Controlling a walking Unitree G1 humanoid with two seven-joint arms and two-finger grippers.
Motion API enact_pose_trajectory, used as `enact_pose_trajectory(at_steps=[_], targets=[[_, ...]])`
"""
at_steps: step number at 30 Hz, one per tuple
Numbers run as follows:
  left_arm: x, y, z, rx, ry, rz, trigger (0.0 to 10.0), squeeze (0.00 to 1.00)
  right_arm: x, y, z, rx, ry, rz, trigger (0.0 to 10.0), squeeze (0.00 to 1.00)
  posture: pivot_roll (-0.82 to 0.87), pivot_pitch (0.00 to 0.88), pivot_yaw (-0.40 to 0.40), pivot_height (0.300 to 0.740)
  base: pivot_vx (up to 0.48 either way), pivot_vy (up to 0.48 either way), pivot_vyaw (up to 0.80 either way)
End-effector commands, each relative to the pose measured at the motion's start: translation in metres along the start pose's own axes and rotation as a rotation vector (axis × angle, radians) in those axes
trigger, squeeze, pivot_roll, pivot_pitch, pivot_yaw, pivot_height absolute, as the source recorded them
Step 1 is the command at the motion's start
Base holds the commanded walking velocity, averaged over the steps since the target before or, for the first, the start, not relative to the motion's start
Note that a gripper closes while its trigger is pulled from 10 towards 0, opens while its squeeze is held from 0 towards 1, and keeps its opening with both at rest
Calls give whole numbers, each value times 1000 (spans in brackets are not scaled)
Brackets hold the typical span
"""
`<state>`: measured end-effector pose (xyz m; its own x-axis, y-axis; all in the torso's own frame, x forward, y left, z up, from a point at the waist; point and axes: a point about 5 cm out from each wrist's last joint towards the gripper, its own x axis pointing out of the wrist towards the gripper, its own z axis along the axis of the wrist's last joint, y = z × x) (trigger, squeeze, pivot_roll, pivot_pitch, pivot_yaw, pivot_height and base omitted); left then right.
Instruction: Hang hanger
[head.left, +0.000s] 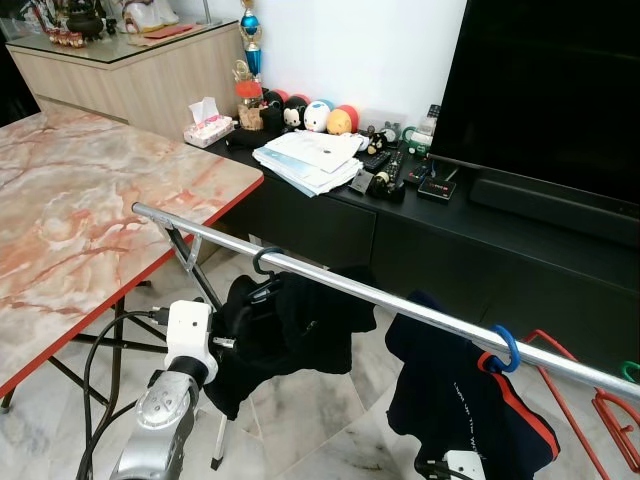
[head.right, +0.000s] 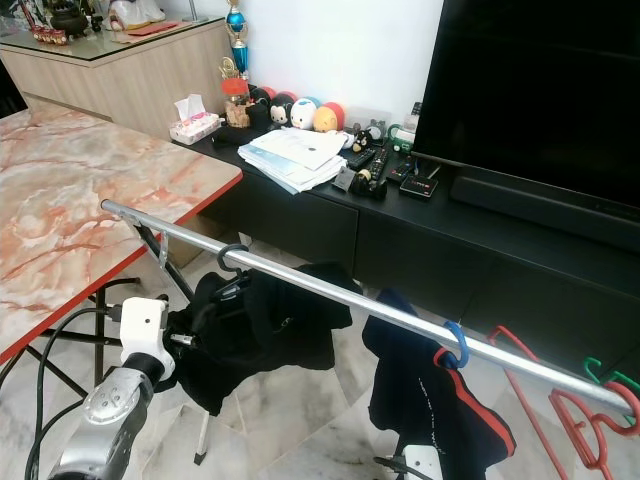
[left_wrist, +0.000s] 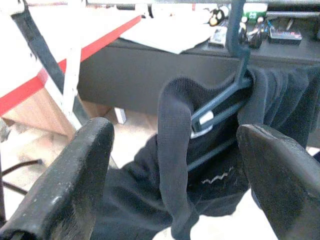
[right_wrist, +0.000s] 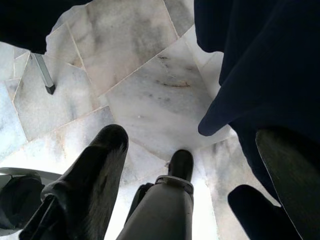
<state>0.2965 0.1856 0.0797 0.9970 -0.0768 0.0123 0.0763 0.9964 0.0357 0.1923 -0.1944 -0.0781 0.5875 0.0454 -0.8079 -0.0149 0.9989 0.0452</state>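
A silver rail (head.left: 400, 305) runs across in front of me. A dark hanger (left_wrist: 220, 97) with a black garment (head.left: 290, 330) hangs from it by its hook (head.left: 265, 262). My left gripper (left_wrist: 177, 132) is open right at this garment, one finger (left_wrist: 75, 175) on each side of the cloth and hanger arm. Further right a blue hanger hook (head.left: 505, 350) holds a navy garment (head.left: 460, 410) with a red stripe. My right gripper (right_wrist: 195, 137) is open, low beside the navy garment and pointing at the marble floor.
A marble table (head.left: 90, 210) with a red edge stands at left, over its folding legs (head.left: 190, 255) and black cables (head.left: 95, 370). A black console (head.left: 450, 230) with papers, toys and a TV (head.left: 560, 90) lies behind. Red hangers (head.left: 610, 410) hang at far right.
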Motion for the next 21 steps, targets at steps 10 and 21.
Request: enact_pose_trajectory(at_steps=[10,21], targets=[[-5,-10,-3,-11,36,0,10000,0,0,1,-2,6,0,-6,10000,0,-24,64,61,740,0,0,0],[-9,-14,-5,-19,63,-20,10000,0,0,1,-1,27,-14,-9,10000,0,-20,71,62,740,0,0,0]])
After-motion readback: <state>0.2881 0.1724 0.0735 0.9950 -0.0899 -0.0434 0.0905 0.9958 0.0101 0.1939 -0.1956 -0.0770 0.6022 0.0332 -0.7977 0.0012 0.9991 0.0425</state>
